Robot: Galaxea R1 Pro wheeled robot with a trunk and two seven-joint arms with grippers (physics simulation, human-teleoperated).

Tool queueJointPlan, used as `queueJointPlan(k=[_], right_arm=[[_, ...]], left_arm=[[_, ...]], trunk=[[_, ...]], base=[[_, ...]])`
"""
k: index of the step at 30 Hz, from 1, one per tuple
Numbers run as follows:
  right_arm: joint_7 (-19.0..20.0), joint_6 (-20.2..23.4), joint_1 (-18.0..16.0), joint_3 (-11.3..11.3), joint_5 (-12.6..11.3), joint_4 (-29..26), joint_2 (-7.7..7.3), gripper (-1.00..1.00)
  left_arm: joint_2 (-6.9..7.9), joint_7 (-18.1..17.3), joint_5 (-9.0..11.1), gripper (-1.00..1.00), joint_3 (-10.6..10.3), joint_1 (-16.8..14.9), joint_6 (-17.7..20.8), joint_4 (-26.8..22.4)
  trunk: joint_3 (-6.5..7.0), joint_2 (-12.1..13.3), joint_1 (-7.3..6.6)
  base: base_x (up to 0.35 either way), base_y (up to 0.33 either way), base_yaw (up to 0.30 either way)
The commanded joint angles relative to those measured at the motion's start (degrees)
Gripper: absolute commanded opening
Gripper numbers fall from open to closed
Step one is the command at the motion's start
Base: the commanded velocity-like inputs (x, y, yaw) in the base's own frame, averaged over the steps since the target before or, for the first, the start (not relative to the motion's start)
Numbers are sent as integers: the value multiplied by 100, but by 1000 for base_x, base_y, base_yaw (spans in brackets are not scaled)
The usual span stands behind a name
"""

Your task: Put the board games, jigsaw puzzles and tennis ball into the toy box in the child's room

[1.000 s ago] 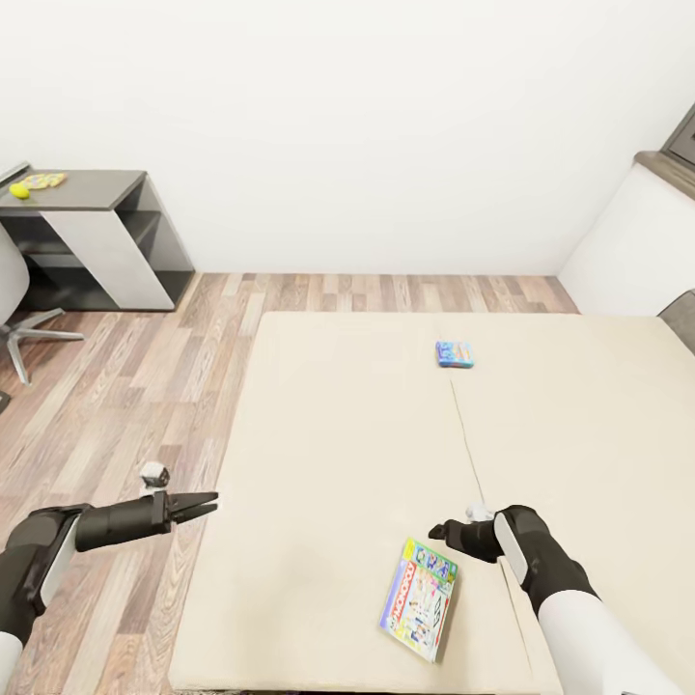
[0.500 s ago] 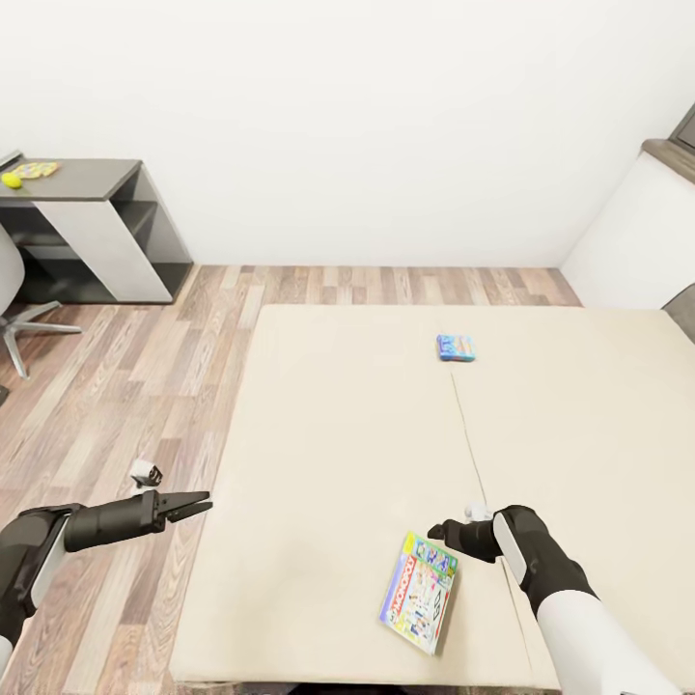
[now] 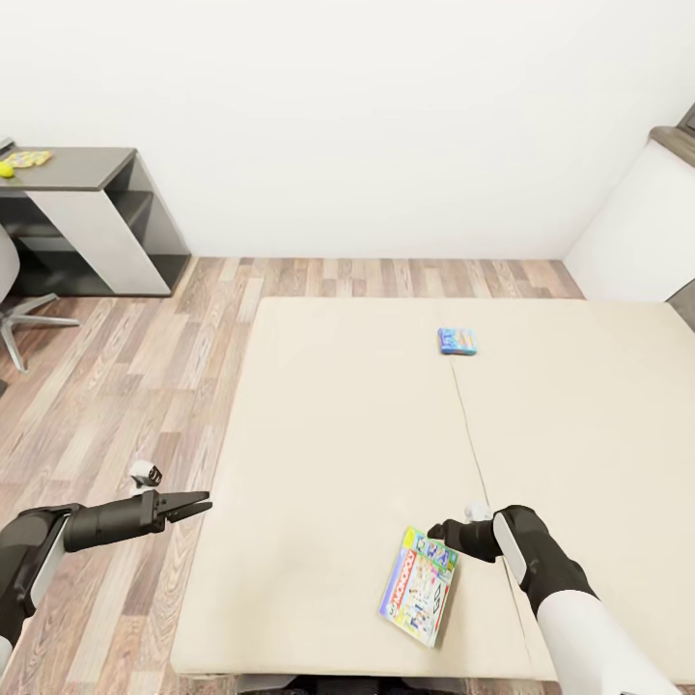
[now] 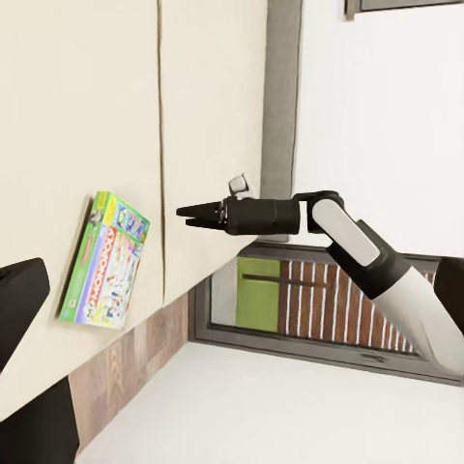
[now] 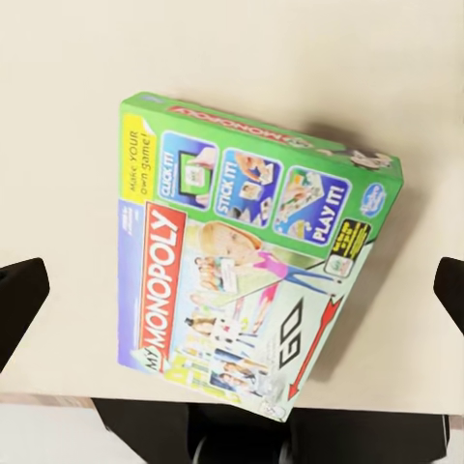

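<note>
A green Monopoly board game (image 3: 420,585) lies flat near the front edge of the cream bed (image 3: 338,415). A blue board game (image 3: 456,341) lies farther back on the bed. My right gripper (image 3: 440,531) hovers open just beyond the Monopoly box's far corner; the right wrist view looks straight down on that box (image 5: 256,256) with its fingertips (image 5: 19,295) wide apart. My left gripper (image 3: 198,503) is open over the floor beside the bed's left edge. The tennis ball (image 3: 6,171) and a jigsaw puzzle (image 3: 29,157) rest on the grey table (image 3: 77,172) far left. The toy box is out of view.
Wood-plank floor (image 3: 125,367) runs between the table and the bed. A swivel chair base (image 3: 24,319) stands at the left edge. A white wall with a window ledge is in the back right corner. The left wrist view shows my right arm (image 4: 329,227) over the bed's edge.
The whole view has drifted, so the table slid toward the upper left and the Monopoly box sits slightly closer to the right gripper. The left gripper has barely moved; the right has kept its pose.
</note>
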Motion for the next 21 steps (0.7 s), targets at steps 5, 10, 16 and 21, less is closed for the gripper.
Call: queueJointPlan(k=[5,10,16,21], right_arm=[[-3,24,-2,-13,-37,-5,1,100],[-2,7,-2,-14,-40,-5,1,100],[4,-12,-2,-19,-43,-5,1,100],[7,-333,4,-22,-44,-3,1,100]], left_arm=[[-1,-23,-3,100,-1,-2,61,1],[-6,-23,-3,100,-1,-2,61,2],[-7,-23,-4,100,-1,-2,61,2],[-14,-23,-7,100,-8,-2,57,2]], trunk=[[-54,-8,2],[-102,-8,2],[-158,-8,2],[-206,-8,2]], base=[[0,0,0],[0,0,0],[0,0,0],[0,0,0]])
